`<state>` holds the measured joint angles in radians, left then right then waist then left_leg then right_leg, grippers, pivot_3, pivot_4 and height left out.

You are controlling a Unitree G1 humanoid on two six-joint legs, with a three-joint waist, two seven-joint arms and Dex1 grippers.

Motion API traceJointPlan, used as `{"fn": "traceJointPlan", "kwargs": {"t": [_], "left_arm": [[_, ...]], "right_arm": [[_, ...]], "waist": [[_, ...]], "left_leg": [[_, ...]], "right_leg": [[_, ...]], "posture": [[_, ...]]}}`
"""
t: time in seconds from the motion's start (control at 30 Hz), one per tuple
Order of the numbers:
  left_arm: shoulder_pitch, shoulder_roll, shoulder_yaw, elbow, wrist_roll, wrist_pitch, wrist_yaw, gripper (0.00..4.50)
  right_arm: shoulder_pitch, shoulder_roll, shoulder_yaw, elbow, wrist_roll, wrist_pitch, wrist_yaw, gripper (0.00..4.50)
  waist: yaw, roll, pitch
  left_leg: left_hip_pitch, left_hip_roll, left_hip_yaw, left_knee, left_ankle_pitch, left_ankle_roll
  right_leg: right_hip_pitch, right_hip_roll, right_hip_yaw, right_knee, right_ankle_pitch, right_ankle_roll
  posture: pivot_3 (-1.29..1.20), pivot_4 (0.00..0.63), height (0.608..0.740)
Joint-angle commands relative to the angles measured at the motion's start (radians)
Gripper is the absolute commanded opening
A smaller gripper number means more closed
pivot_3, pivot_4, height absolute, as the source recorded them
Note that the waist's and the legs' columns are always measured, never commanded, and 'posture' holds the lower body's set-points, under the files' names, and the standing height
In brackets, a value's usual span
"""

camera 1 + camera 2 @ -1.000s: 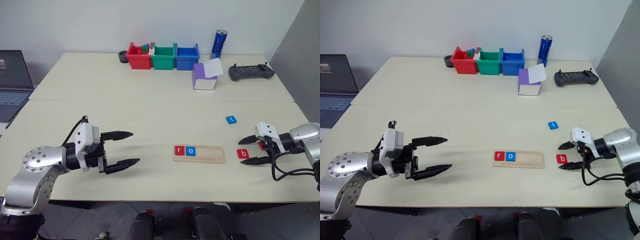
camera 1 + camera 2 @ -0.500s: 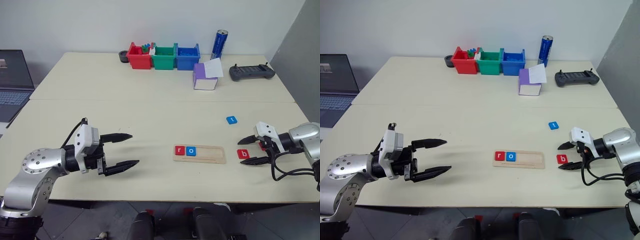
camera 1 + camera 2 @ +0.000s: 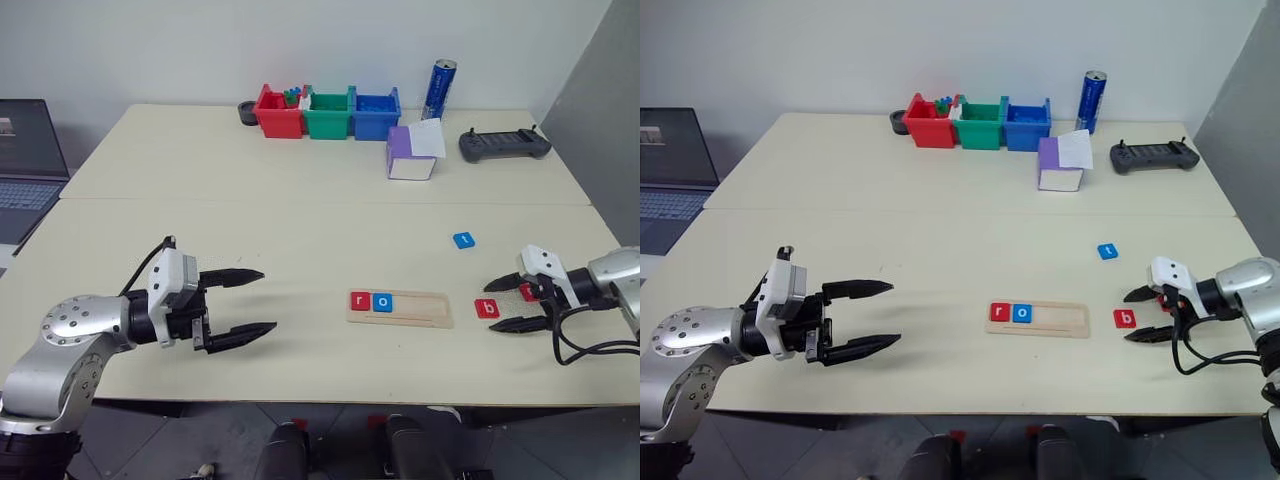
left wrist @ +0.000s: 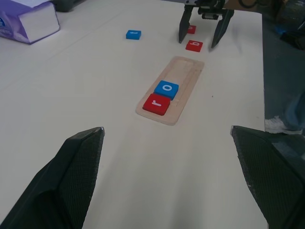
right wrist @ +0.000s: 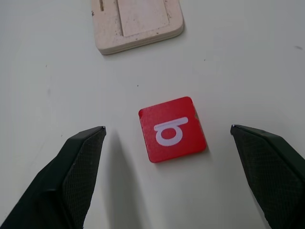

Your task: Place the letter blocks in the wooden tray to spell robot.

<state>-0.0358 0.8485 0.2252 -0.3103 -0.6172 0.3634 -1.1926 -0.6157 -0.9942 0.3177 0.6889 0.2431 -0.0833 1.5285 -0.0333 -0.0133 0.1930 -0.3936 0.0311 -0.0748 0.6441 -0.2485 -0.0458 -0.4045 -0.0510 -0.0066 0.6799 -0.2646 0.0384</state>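
While partly hidden overhead, second red block beyond b block

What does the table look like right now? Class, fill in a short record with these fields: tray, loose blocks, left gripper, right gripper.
tray: wooden tray holds red r block then blue o block; rest bare
loose blocks: red b block on table right of tray; blue t block farther back; another red block beside b
left gripper: left gripper open, holding nothing
right gripper: right gripper open, straddling b
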Motion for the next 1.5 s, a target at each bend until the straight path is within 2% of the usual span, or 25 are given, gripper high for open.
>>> {"fn": "traceJointPlan", "kwargs": {"t": [0.03, 0.23, 0.4, 0.53, 0.57, 0.63, 0.8, 0.97, 1.17, 1.27, 1.5], "left_arm": [[-0.002, 0.014, 0.023, -0.031, -0.015, -0.003, -0.005, 4.5], [-0.015, 0.016, 0.017, -0.028, -0.017, 0.006, -0.002, 4.5], [-0.027, 0.019, 0.02, -0.024, -0.023, 0.015, -0.004, 4.5], [-0.028, 0.024, 0.021, -0.024, -0.024, 0.02, -0.007, 4.5], [-0.029, 0.026, 0.021, -0.025, -0.026, 0.022, -0.008, 4.5], [-0.027, 0.03, 0.024, -0.027, -0.029, 0.025, -0.01, 4.5], [-0.012, 0.042, 0.025, -0.03, -0.033, 0.03, -0.024, 4.5], [-0.009, 0.042, 0.019, -0.03, -0.028, 0.03, -0.027, 4.5], [-0.034, 0.066, 0.031, -0.055, -0.046, 0.075, -0.018, 4.5], [-0.005, 0.08, 0.066, -0.085, -0.067, 0.091, -0.019, 4.5], [0.083, 0.075, 0.116, -0.088, -0.061, 0.051, -0.048, 4.5]], "right_arm": [[0.018, 0.001, -0.024, 0.01, -0.047, -0.066, 0.067, 4.47], [0.055, 0.044, -0.053, 0.023, -0.101, -0.143, 0.002, 4.47], [0.071, 0.064, -0.071, 0.038, -0.14, -0.169, -0.015, 2.97], [0.058, 0.093, -0.082, 0.09, -0.176, -0.193, -0.045, 1.62], [0.056, 0.097, -0.083, 0.097, -0.182, -0.198, -0.048, 1.46], [0.049, 0.102, -0.086, 0.108, -0.188, -0.202, -0.047, 1.47], [0.001, 0.105, -0.105, 0.084, -0.183, -0.151, -0.02, 1.47], [-0.052, 0.097, -0.139, -0.11, -0.098, -0.014, 0.063, 1.47], [-0.079, 0.116, -0.092, -0.461, -0.055, 0.354, 0.017, 1.47], [-0.053, 0.119, -0.06, -0.567, -0.071, 0.437, -0.009, 1.47], [-0.031, 0.147, -0.014, -0.642, -0.123, 0.531, -0.093, 1.47]], "waist": [[0.0, 0.0, 0.0], [-0.001, -0.001, -0.001], [0.0, -0.002, -0.001], [-0.001, -0.004, -0.003], [-0.001, -0.005, -0.003], [-0.001, -0.006, -0.004], [-0.002, -0.007, -0.004], [-0.003, -0.003, -0.002], [0.001, -0.001, -0.001], [0.004, -0.001, 0.0], [0.004, 0.0, 0.0]], "left_leg": [[0.0, 0.0, 0.0, 0.0, 0.0, 0.0], [0.001, 0.0, 0.0, 0.0, 0.0, 0.0], [0.002, 0.0, 0.0, 0.0, 0.0, 0.0], [0.006, 0.0, 0.0, 0.0, 0.0, 0.0], [0.01, 0.0, 0.0, -0.001, 0.0, 0.0], [0.018, 0.0, 0.0, -0.001, 0.0, 0.0], [0.021, 0.0, 0.0, -0.001, 0.0, 0.0], [0.02, 0.0, 0.001, -0.001, 0.0, 0.0], [0.015, 0.0, -0.001, -0.003, 0.0, 0.0], [0.013, 0.0, -0.002, -0.004, -0.001, -0.001], [0.011, 0.0, -0.001, -0.004, -0.002, -0.003]], "right_leg": [[0.0, 0.0, 0.0, 0.0, 0.0, 0.0], [0.001, 0.0, 0.0, 0.0, 0.0, 0.0], [0.002, 0.0, 0.0, 0.0, 0.0, 0.0], [0.006, 0.0, 0.0, 0.0, 0.0, 0.0], [0.01, 0.0, 0.0, -0.001, 0.0, 0.0], [0.018, 0.0, 0.0, -0.003, -0.003, 0.002], [0.021, 0.0, 0.001, -0.002, -0.005, 0.001], [0.019, 0.0, 0.002, -0.001, -0.004, 0.004], [0.014, 0.0, -0.001, -0.001, -0.004, 0.003], [0.014, 0.0, -0.002, -0.003, -0.005, 0.003], [0.014, -0.001, -0.002, -0.007, -0.005, 0.004]], "posture": [[0.0, 0.15, 0.74], [0.0, 0.15, 0.74], [0.0, 0.15, 0.74], [0.0, 0.15, 0.74], [0.0, 0.15, 0.74], [0.0, 0.15, 0.74], [0.0, 0.15, 0.74], [0.0, 0.15, 0.74], [0.0, 0.15, 0.74], [0.0, 0.15, 0.74], [0.0, 0.15, 0.74]]}}
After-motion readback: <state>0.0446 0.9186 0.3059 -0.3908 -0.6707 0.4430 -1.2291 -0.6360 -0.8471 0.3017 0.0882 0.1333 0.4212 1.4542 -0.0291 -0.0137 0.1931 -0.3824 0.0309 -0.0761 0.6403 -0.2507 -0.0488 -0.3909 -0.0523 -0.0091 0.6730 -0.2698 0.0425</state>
